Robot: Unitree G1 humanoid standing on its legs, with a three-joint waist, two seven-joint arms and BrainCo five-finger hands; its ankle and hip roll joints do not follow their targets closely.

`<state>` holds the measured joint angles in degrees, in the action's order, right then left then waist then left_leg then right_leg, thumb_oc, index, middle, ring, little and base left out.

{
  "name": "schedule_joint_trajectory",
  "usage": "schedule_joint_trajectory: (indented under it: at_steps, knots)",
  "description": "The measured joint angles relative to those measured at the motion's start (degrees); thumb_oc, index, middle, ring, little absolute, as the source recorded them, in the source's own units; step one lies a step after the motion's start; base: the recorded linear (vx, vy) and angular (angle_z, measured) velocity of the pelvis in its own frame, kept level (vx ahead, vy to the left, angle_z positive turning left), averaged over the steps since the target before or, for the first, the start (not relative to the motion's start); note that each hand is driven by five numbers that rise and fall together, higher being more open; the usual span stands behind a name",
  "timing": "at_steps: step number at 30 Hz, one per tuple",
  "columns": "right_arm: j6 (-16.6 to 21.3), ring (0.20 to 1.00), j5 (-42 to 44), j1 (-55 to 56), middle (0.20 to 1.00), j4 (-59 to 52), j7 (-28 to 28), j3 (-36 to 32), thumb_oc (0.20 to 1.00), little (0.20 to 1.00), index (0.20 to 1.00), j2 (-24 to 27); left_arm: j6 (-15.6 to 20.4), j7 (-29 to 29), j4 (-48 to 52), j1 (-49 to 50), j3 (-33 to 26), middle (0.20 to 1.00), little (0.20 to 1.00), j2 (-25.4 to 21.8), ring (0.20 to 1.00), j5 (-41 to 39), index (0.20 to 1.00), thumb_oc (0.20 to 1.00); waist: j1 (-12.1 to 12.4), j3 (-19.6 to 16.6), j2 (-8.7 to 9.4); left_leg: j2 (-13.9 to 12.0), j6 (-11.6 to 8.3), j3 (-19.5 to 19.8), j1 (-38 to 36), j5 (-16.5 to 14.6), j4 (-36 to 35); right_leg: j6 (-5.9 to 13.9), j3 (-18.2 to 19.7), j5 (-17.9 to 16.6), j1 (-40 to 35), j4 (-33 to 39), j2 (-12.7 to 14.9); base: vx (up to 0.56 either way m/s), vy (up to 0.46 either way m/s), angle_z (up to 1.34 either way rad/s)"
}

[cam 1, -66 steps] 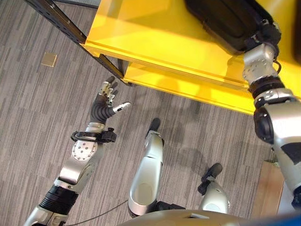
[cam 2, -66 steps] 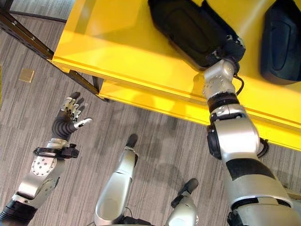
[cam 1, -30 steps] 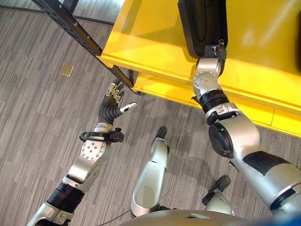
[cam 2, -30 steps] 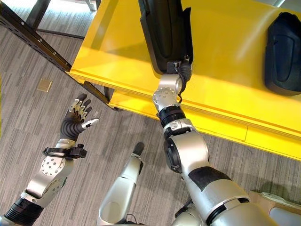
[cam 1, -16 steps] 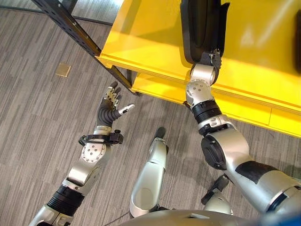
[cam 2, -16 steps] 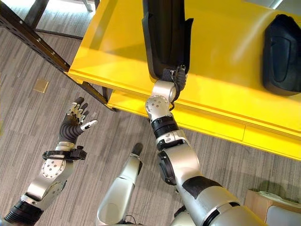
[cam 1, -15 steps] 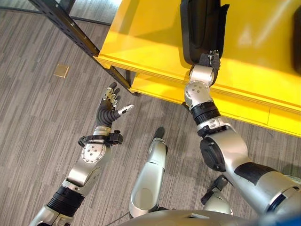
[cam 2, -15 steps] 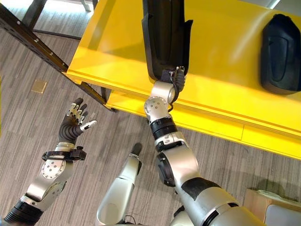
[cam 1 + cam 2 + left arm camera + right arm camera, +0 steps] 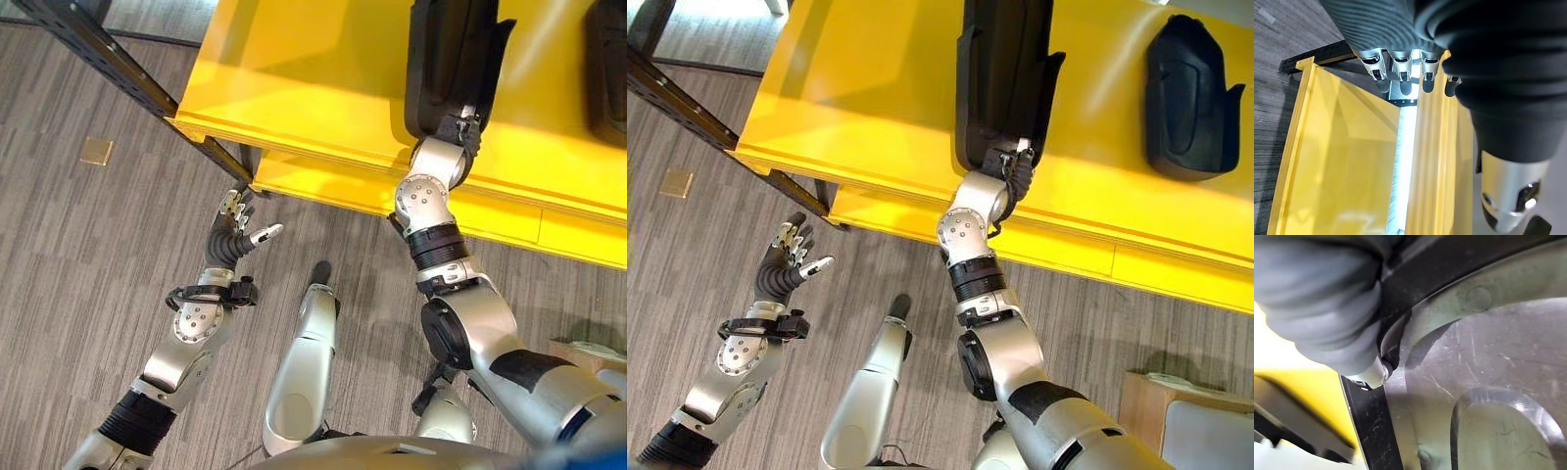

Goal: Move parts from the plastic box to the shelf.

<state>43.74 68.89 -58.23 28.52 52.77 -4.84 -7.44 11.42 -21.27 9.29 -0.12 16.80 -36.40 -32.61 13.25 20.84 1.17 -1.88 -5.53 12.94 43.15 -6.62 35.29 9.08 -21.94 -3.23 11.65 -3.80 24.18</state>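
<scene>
Here the right hand (image 9: 1011,166) grips the near end of a long black part (image 9: 1004,69) lying on the yellow shelf (image 9: 872,98), that end just inside the shelf's front edge. A second black part (image 9: 1185,98) lies well apart to its right, bare yellow between them. The left hand (image 9: 789,257) hangs over the floor (image 9: 686,255), fingers relaxed and holding nothing, near the shelf's dark corner post (image 9: 118,69).

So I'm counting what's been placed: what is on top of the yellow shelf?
Two black parts lie on the yellow shelf: one at the right hand, another further right. The hand's fingers are hidden.
</scene>
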Motion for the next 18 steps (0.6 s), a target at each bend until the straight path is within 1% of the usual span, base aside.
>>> schedule_joint_trajectory:
  at_steps: [3,5,7,9,18]
  knots:
    - [0.44,0.200,-2.82,2.30,0.200,-1.80,0.94,0.81,0.200,0.200,0.200,0.78,-0.05,-0.29,-0.02,0.08,0.11,1.000,1.000,0.02,1.000,0.01,1.000,1.000,-0.61,0.14,0.15,-0.18,-0.03,-0.12,0.01,-0.08,-0.04,0.00,0.15,0.01,-0.01,-0.01,-0.03,0.00,-0.004,-0.02]
    - [0.55,0.200,-3.18,2.56,0.200,-2.54,1.76,0.86,0.200,0.200,0.200,0.76,-0.08,-0.38,-0.03,0.13,0.11,1.000,1.000,0.03,1.000,-0.02,1.000,1.000,-1.14,0.16,0.15,-0.33,-0.14,-0.26,-0.02,-0.07,-0.07,0.00,0.53,0.00,0.12,-0.04,-0.13,0.00,-0.004,-0.07]
    - [0.76,0.200,-5.05,3.50,0.200,-3.85,3.71,0.78,0.200,0.200,0.200,0.94,-0.40,-0.38,-0.03,0.08,0.12,1.000,1.000,0.06,1.000,-0.04,1.000,1.000,-1.64,0.19,0.12,-0.67,-0.40,-0.81,-0.07,-0.05,-0.05,-0.06,0.97,-0.05,0.53,-0.03,-0.13,0.01,-0.003,-0.11]
    - [0.89,0.200,-5.06,3.73,0.200,-4.10,4.12,0.80,0.200,0.200,0.200,1.21,-1.06,-0.38,-0.03,0.03,0.13,1.000,1.000,0.06,1.000,-0.06,1.000,1.000,-1.83,0.19,0.12,-0.87,-0.41,-1.13,-0.12,-0.09,-0.06,-0.09,1.35,-0.09,0.82,-0.06,-0.13,0.00,-0.003,-0.09]
    - [1.04,0.200,-5.12,3.72,0.200,-3.98,5.47,0.78,0.200,0.200,0.200,1.52,-1.12,-0.45,-0.56,0.10,0.07,1.000,1.000,0.10,1.000,-0.52,1.000,1.000,-2.85,0.21,0.15,-1.09,-0.38,-1.37,-0.15,-0.31,0.08,-0.17,1.60,-0.15,0.93,0.01,-0.20,0.00,-0.001,-0.01]
